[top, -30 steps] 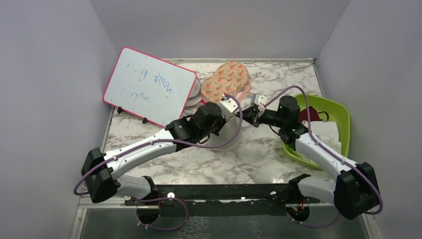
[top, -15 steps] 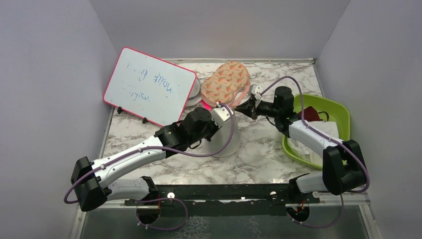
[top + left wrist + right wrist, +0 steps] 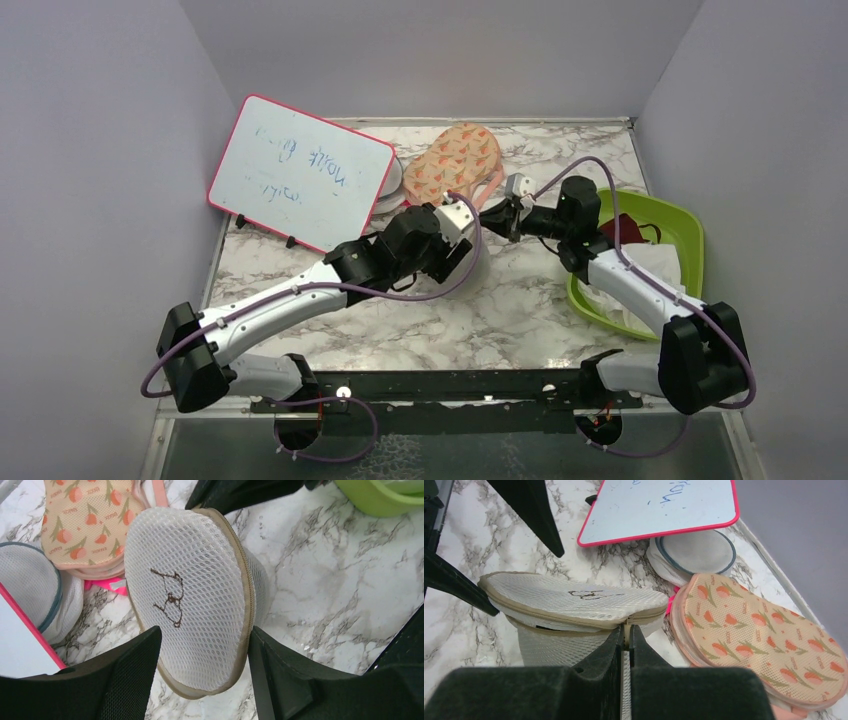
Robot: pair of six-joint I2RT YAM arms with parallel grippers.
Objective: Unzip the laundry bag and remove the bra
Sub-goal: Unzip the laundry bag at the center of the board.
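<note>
A marble table (image 3: pixel 520 310) boxed in by grey walls (image 3: pixel 120 120) is my workspace. My left gripper (image 3: pixel 205 628) is spread wide round the laundry bag (image 3: pixel 195 580), with one finger against the rim of its lid (image 3: pixel 574 597) and the other clear of it, so I take it that I am about to grip the rim there. My right gripper (image 3: pixel 626 629) is pressed together on the zip pull (image 3: pixel 626 621) at the rim, directly ahead of its fingertips.

I judge the task partly done. Seen from my right wrist, a dark gap shows under the lid's left side, so some of the zip seems open. From the pull rightward the rim looks closed. The rest of the zip has to be run round and the lid lifted. The bra is not visible anywhere; I presume it is inside.

The count:
- One laundry bag, between my grippers.
- One second mesh pod (image 3: pixel 694 552) with a grey-blue rim, beyond my right fingertips.
- One peach printed case (image 3: pixel 754 625), to the right of that gripper.
- One whiteboard (image 3: pixel 659 505), further beyond.
- One green tub (image 3: pixel 675 225), behind my right wrist, holding a dark red cloth (image 3: pixel 630 228).
</note>
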